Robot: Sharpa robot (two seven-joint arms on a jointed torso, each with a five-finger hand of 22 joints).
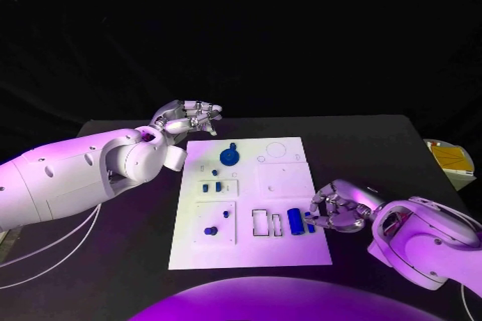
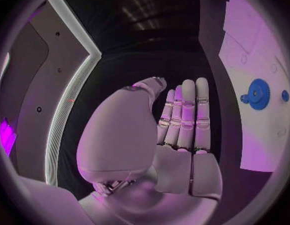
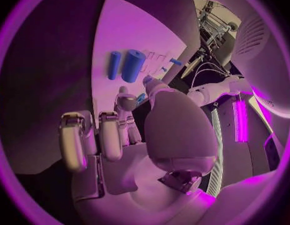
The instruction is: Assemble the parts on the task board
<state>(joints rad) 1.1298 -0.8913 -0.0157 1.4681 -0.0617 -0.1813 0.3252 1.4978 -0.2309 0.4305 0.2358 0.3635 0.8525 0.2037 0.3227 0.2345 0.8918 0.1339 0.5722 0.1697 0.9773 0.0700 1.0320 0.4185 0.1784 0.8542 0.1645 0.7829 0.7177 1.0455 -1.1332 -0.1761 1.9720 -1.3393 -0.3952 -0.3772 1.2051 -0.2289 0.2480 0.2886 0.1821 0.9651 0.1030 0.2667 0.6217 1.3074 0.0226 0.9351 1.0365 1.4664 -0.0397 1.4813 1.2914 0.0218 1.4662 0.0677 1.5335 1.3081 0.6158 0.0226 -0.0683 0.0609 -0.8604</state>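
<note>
Hovering over the task board's (image 1: 251,255) right edge, the right hand (image 1: 336,208) pinches a small blue part (image 1: 311,225) beside a blue cylinder (image 1: 295,221). Left hand (image 1: 189,117) — fingers together, holding nothing — hovers past the board's far-left corner.

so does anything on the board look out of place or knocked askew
Nothing looks damaged or spilled. On the white task board a large blue cylinder lies on its side beside two empty rectangular slots, not seated, near the right hand. The blue gear sits flat at the far end. The left hand hovers off the board.
</note>
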